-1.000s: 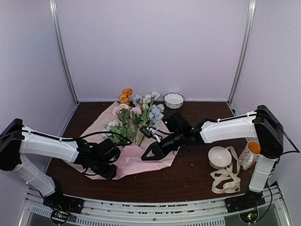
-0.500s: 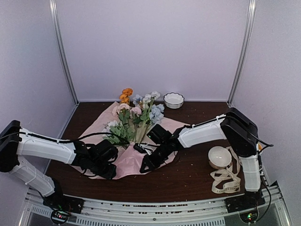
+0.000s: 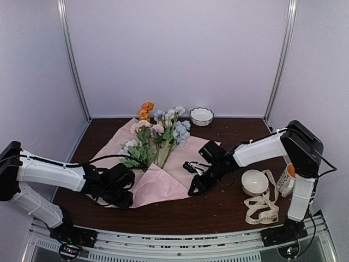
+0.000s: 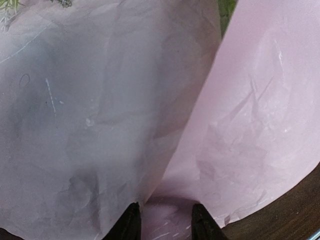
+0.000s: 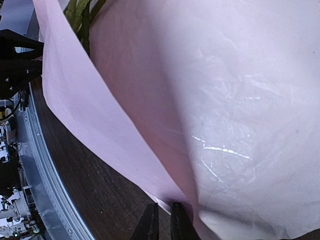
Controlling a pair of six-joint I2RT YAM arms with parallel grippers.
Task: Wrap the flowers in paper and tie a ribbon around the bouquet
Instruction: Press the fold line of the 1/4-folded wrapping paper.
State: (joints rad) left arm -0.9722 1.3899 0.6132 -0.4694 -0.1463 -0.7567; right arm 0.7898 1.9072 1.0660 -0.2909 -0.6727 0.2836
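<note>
The flowers [image 3: 161, 134], a loose bouquet of blue, white and orange blooms, lie on the pink paper [image 3: 163, 185], heads toward the back. The paper's near part stands up in a folded flap. My left gripper [image 3: 122, 196] rests at the paper's near left corner. In the left wrist view its jaws [image 4: 165, 222] stand apart, and the paper [image 4: 250, 125] lies folded between them. My right gripper [image 3: 192, 190] is at the paper's near right edge. In its wrist view the fingers [image 5: 167, 220] are slightly apart at the edge of the paper [image 5: 240, 100]. The ribbon [image 3: 262, 210] lies in loops at the near right.
A white bowl [image 3: 254, 182] and a mug [image 3: 288, 177] with an orange inside stand right of the right gripper, beside the ribbon. A scalloped bowl [image 3: 201, 115] sits at the back wall. Green stems [image 5: 80, 15] show at the top of the right wrist view.
My right gripper has drawn back to the right, from over the middle of the paper to its near right edge. The paper's near part has risen into a fold. The left arm has barely moved.
</note>
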